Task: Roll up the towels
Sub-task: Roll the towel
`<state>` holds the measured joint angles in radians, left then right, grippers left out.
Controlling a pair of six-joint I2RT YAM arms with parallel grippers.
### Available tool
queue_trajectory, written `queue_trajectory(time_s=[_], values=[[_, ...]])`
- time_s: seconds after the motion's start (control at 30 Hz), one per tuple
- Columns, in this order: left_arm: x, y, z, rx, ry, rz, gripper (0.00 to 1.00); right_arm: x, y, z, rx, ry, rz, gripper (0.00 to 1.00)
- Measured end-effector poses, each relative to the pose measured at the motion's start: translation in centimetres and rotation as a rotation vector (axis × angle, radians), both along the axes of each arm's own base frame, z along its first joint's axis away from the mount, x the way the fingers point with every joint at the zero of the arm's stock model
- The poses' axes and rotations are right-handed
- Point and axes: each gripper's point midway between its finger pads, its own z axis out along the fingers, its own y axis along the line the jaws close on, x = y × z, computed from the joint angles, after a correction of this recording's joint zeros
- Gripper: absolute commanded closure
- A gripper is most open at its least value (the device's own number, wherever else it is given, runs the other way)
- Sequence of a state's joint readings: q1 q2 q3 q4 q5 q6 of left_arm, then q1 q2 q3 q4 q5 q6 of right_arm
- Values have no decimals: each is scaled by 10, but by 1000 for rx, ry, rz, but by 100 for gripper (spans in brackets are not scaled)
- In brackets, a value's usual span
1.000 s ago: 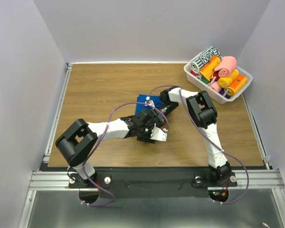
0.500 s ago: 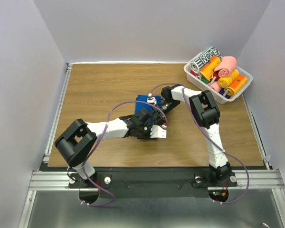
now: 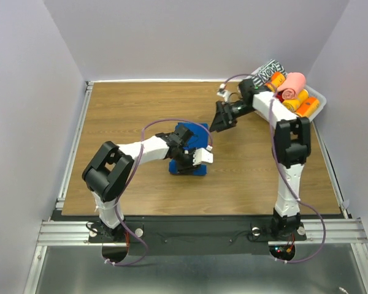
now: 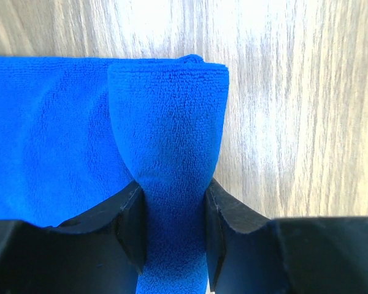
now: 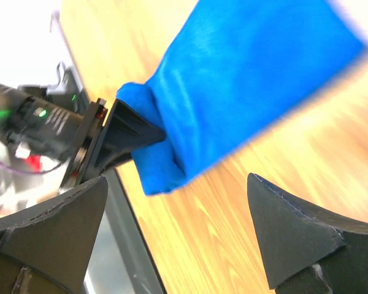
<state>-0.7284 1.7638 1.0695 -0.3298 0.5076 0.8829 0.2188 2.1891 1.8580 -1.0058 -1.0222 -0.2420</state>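
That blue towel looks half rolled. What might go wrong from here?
1. The left gripper squeezes the roll of the blue towel at one spot, where it looks narrower than at its end. The roll may come out uneven, or loosen once let go.
2. The right gripper hangs open, away from the towel, so nothing pins the flat part. It may slide on the smooth table instead of rolling.

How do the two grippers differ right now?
The left gripper is shut on the rolled edge of the blue towel; the right gripper is open, empty. The left gripper is at the towel; the right gripper is apart from it, nearer the basket. Both have black fingers.
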Motion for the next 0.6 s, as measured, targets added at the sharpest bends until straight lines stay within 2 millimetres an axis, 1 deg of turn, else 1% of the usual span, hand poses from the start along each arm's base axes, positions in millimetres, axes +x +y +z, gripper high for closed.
queue_trajectory(time_s=[0.1, 0.13, 0.17, 0.2, 0.23, 0.27, 0.3, 0.4, 0.47, 0.5, 0.53, 0.6], values=[[3, -3, 0, -1, 75, 4, 52, 15, -33, 24, -12, -76, -80, 0], [3, -4, 0, -1, 106, 4, 52, 17, -46, 36, -17, -130, -106, 0], [6, -5, 0, -1, 134, 9, 52, 16, -54, 42, -25, -151, -121, 0], [6, -6, -1, 4, 167, 10, 52, 11, -62, 53, -35, -192, -129, 0], [7, -7, -1, 7, 188, 12, 52, 7, -65, 61, -40, -226, -127, 0], [7, -9, 0, 11, 222, 13, 52, 2, -67, 69, -48, -278, -119, 0], [9, -11, -1, 18, 263, 15, 52, -14, -68, 83, -54, -329, -105, 0], [10, -15, -1, 26, 355, 16, 52, -44, -68, 106, -66, -453, -59, 0], [11, -17, 0, 33, 418, 18, 52, -62, -69, 111, -81, -513, -30, 0], [11, -19, 1, 34, 460, 15, 52, -70, -70, 111, -92, -535, -17, 1], [11, -19, 0, 36, 488, 12, 52, -79, -68, 109, -105, -548, 1, 1], [13, -21, 0, 42, 561, 19, 52, -92, -67, 97, -163, -578, 34, 2]])
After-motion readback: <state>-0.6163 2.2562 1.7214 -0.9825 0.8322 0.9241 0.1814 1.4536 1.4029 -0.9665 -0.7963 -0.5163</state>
